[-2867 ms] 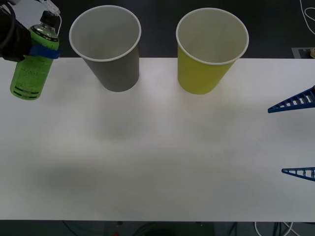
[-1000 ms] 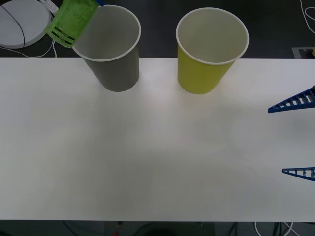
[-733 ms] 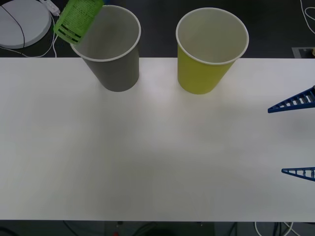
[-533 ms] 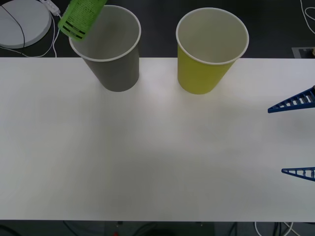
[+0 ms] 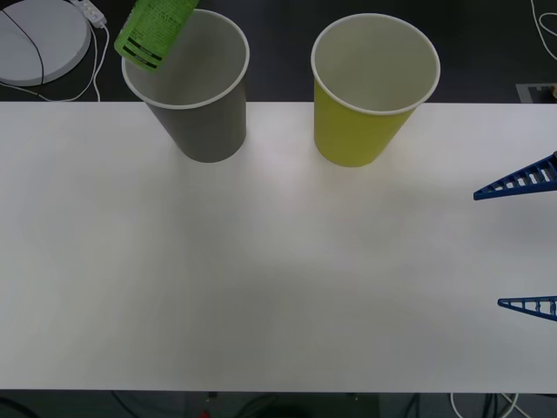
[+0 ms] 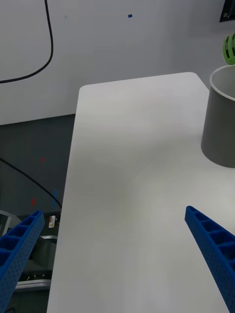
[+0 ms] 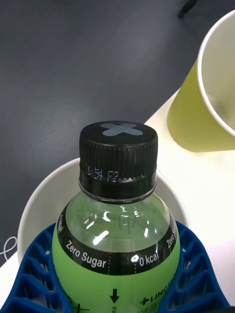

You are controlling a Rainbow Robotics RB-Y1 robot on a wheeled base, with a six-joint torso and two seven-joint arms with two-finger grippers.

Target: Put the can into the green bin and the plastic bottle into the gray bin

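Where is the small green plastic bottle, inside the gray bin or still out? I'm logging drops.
Still out: the small clear plastic bottle of green liquid hangs tilted over the gray tapered bin's rim, clamped in the left tool.

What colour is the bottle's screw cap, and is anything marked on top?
Black, with a grey X-shaped mark on top of the plastic bottle; clearest in the left wrist view.

Front view: looking down from above onto the counter (image 5: pixel 278 261), both bins at the far edge. Right wrist view: low along the counter (image 6: pixel 137 171) toward the gray bin (image 6: pixel 220 122), also in the front view (image 5: pixel 196 87). Left wrist view: very close behind the bottle (image 7: pixel 115 220), green bin (image 7: pixel 205 98) beyond.
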